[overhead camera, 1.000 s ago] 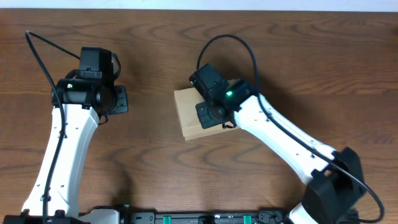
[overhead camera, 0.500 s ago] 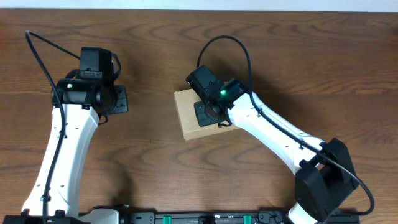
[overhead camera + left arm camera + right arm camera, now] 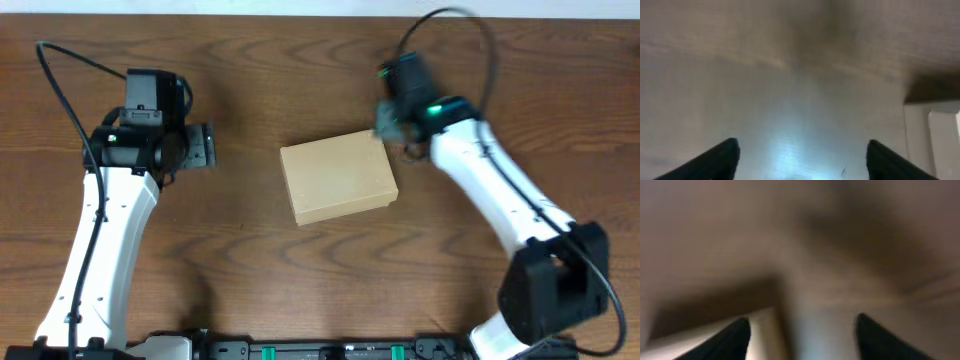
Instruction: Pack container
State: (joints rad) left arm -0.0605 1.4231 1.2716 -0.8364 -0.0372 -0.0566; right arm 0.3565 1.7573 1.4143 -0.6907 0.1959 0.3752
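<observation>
The right gripper (image 3: 383,120) is held wide open and empty just off the far right corner of the container (image 3: 338,177), which is laid shut at mid-table (image 3: 250,60). The left gripper (image 3: 207,148), likewise spread and empty, is seen toward the left edge.

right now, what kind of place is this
Likely a robot lab or test bench: a left arm and right arm mounted at a wood table, with one plain box lying between them.
</observation>
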